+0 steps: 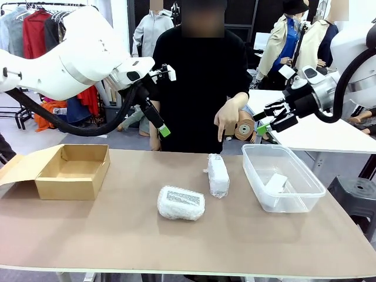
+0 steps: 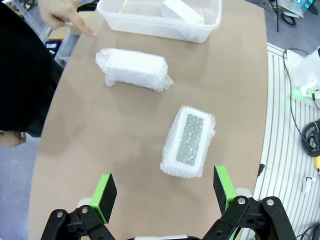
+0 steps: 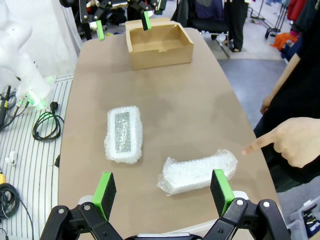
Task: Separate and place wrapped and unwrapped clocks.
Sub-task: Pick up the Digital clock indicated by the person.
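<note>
Two bubble-wrapped clocks lie mid-table: one showing a grey face (image 1: 181, 202) (image 2: 188, 141) (image 3: 123, 134), and a plain one (image 1: 218, 175) (image 2: 132, 70) (image 3: 199, 171) beyond it. The unwrapped white clock (image 1: 276, 183) (image 2: 182, 11) rests inside the clear plastic bin (image 1: 305, 200) (image 2: 150, 27). My left gripper (image 1: 158, 117) (image 2: 162, 192) hangs open high above the table, to the left of the grey-faced bundle. My right gripper (image 1: 262, 121) (image 3: 162, 192) is open too, raised above the bin's far side. A person's hand (image 1: 228, 117) (image 3: 290, 142) points down at the plain bundle.
An open cardboard box (image 1: 73, 170) (image 3: 160, 45) sits at the table's left, its flap folded outward. The person stands at the far edge, behind the bundles. Bare tabletop runs along the near edge and between box and bundles.
</note>
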Controlling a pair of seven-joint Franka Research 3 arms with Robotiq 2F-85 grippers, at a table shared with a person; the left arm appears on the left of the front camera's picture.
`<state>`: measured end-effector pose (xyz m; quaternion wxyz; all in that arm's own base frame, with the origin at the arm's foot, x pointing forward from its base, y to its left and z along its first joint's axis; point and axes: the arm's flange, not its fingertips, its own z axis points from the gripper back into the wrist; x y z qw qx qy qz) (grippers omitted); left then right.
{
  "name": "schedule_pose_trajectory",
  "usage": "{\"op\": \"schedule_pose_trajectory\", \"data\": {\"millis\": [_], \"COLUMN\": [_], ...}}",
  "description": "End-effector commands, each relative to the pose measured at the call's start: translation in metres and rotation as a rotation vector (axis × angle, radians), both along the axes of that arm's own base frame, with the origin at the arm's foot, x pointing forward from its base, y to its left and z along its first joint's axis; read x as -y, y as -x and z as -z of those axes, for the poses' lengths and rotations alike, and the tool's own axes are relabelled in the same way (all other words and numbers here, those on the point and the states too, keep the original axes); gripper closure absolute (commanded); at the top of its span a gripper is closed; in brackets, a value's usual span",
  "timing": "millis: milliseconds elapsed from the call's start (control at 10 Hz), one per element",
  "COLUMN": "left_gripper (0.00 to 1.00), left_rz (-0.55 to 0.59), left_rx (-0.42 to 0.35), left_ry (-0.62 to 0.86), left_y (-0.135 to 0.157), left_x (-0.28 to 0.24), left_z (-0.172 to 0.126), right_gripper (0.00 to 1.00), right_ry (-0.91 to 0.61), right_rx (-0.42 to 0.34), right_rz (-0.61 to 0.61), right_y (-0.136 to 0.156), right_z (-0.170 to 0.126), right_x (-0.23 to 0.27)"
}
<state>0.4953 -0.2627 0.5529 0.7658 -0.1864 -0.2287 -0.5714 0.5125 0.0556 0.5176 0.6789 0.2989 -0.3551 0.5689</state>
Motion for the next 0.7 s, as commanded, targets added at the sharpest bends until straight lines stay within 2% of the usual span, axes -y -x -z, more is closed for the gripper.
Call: {"op": "schedule_pose_trajectory", "data": {"millis": [0,600], "left_gripper": [0.00,0.00], "left_rz": [-0.012,-0.012], "left_rx": [0.000,0.000], "left_ry": [-0.008,-0.008], "left_y": [0.0020,0.0020], "left_x": [-0.0015,-0.0015], "left_z": [-0.0011,-0.0011], "right_gripper": [0.00,0.00], "right_ry": [-0.001,-0.001], "right_rx": [0.006,0.006], "right_rz": [0.018,0.018], "right_y": [-0.0011,-0.0011], "right_z": [-0.0002,-0.0002], "right_x": [-0.0032,-0.0032]}}
